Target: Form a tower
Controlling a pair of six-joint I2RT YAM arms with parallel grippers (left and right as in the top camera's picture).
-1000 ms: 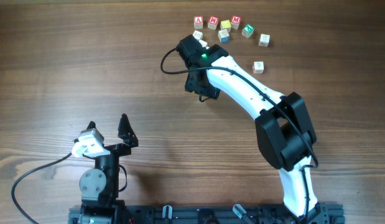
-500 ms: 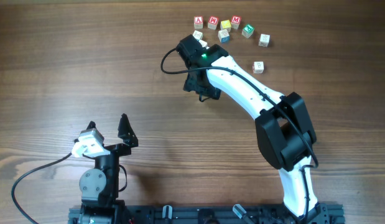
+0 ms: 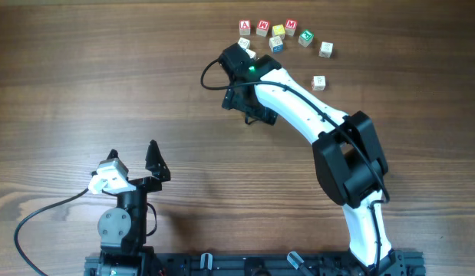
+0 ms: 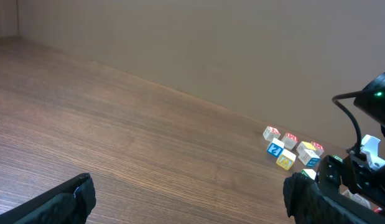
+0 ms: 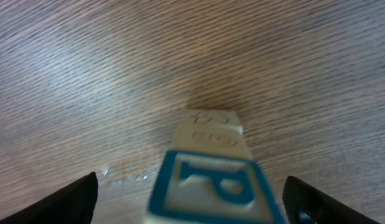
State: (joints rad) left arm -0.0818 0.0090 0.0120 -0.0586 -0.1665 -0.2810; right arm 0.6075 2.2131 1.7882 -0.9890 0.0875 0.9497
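R claw (image 5: 191,179) is letting go: jaws have been spreading over the last sec and are now standing wide, a finger (image 5: 68,202) out on each side, neither touching the tower (image 5: 208,165). The arm is barely shifting in the overhead view, so this is looking like a release, not a carry. For the task, imo, the latest cube is being left on top and the stack is standing on its own. The next move is calling for a straight lift w/o clipping it, as a narrow column like this is prob tipping easily.

Tower is sitting on the table (image 3: 107,77) right under the R claw, centred btw the fingers in the wrist view. From overhead it's hiding beneath the claw, apart from the loose cubes (image 3: 277,34).

Long axis is running vertical, from the wood up toward the wrist cam. The top face w/ the blue P is pointing up at the lens, and a pale side face is dropping away below it. It's looking upright, tho the top is blurring. Cube count: can't tell.

L claw (image 3: 134,162) is idling near its base, jaws apart, holding nothing
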